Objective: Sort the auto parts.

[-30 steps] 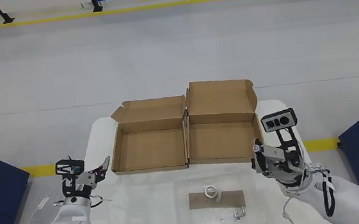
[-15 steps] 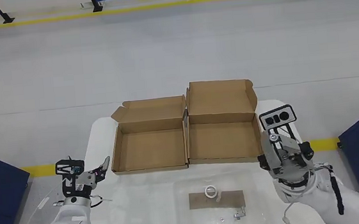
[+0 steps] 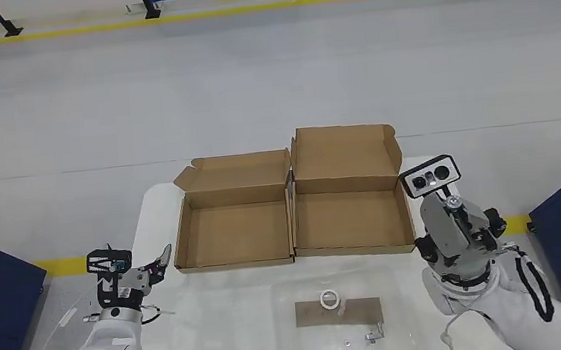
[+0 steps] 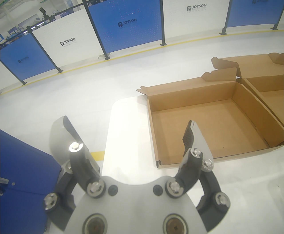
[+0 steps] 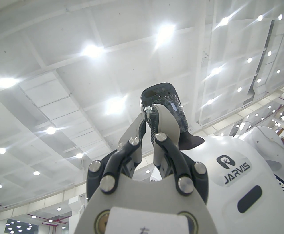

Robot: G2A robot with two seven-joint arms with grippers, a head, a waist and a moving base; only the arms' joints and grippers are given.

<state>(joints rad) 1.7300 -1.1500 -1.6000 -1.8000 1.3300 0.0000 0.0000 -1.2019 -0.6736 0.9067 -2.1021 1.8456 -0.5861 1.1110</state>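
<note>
A small silver metal part (image 5: 148, 114) is pinched at the tips of my right gripper (image 5: 149, 118), which is shut on it and points up toward the ceiling. In the top view this gripper (image 3: 452, 203) stands raised beside the right cardboard box (image 3: 350, 219). My left gripper (image 4: 127, 125) is open and holds nothing, low over the table's left edge (image 3: 148, 270), near the left cardboard box (image 3: 234, 234). A white ring (image 3: 329, 298) and a small metal piece (image 3: 375, 333) lie at the table's front.
Both boxes stand open side by side at the back of the white table (image 3: 222, 311), their lids folded back. A brown card (image 3: 339, 311) lies in a clear plastic tray (image 3: 407, 341) at the front. Blue partition panels (image 4: 126, 24) stand far off across the floor.
My right arm has shifted to the right and turned its gripper upward, with the small part still in it. The left arm has kept still.
</note>
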